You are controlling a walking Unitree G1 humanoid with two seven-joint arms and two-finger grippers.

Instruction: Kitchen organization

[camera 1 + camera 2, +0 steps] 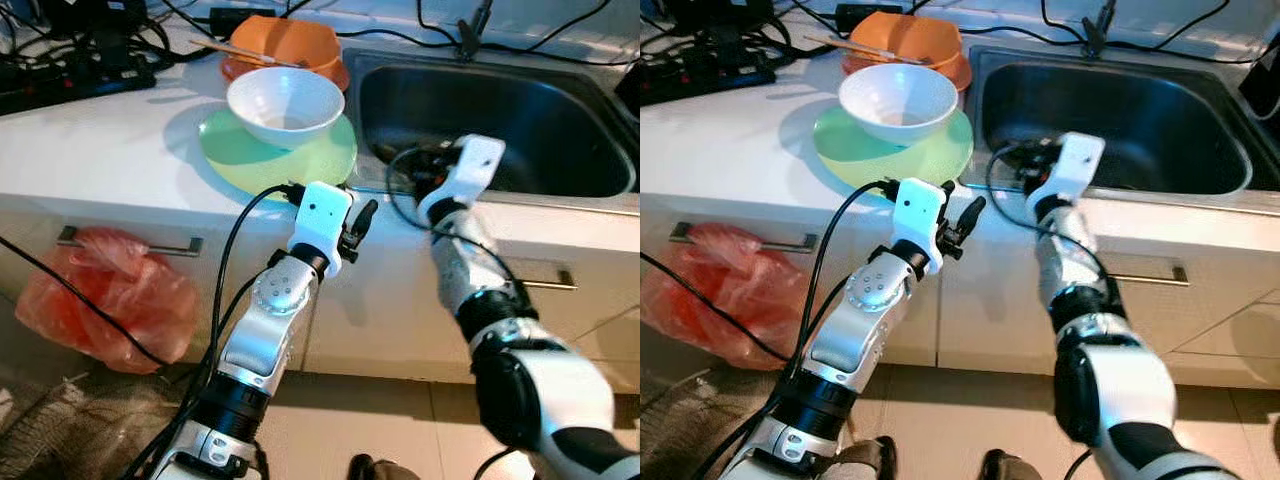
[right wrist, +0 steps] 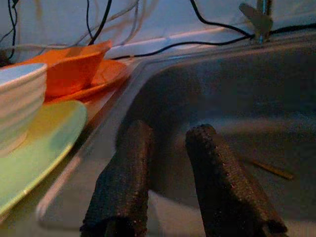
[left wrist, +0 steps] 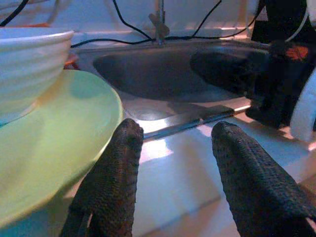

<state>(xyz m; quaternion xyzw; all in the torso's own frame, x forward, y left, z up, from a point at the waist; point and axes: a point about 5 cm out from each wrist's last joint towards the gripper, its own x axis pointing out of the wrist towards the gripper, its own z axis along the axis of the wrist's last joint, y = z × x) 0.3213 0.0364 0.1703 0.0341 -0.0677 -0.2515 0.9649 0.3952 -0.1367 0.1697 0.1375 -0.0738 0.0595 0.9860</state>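
Note:
A white bowl [image 1: 285, 100] sits on a pale green plate [image 1: 240, 160] on the white counter [image 1: 90, 140]. Behind them an orange bowl [image 1: 285, 42] rests on an orange plate [image 1: 335, 75], with chopsticks [image 1: 240, 52] across it. My left gripper [image 3: 177, 131] is open with nothing between its fingers. It hovers at the counter's front edge, just beside the green plate's [image 3: 54, 143] near right rim. My right gripper [image 2: 169, 131] is open too and holds nothing. It reaches over the front left rim of the steel sink [image 1: 500, 110].
A red plastic bag [image 1: 105, 300] hangs from the cabinet handle [image 1: 130, 240] below the counter. Black cables and a power strip [image 1: 70, 70] lie at the back left. A faucet [image 2: 259, 17] stands behind the sink. A thin stick [image 2: 271, 169] lies in the basin.

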